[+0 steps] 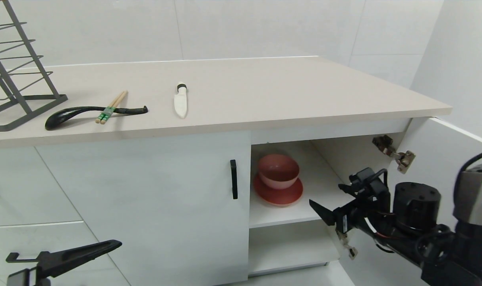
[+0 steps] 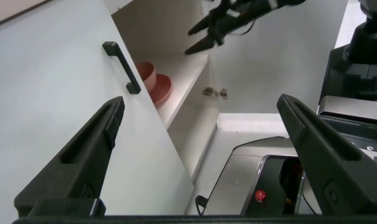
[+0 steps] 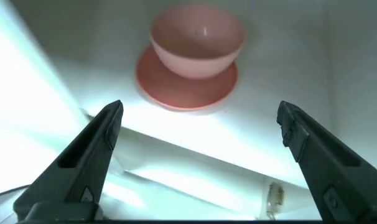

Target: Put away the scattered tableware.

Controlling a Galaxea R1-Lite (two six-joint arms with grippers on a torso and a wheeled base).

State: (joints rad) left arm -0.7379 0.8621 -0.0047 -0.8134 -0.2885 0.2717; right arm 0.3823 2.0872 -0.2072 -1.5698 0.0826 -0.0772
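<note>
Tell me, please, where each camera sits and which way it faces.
Right wrist: on the right arm, facing into the open cupboard; the right tool frames the bowl on its plate.
Left wrist: low, looking across past the left tool at the door handle and right tool.
Head: up high, looking forward and down over the counter; both tools show low.
Shared: all three show the bowl.

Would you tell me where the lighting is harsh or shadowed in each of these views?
Head view: even light on the countertop, soft shadow under the black spoon; the cabinet shelf around the pink bowl is dimmer. Right wrist view: glare whitens the shelf before the red plate, right gripper silhouetted. Left wrist view: left gripper dark against the bright cabinet door.
</note>
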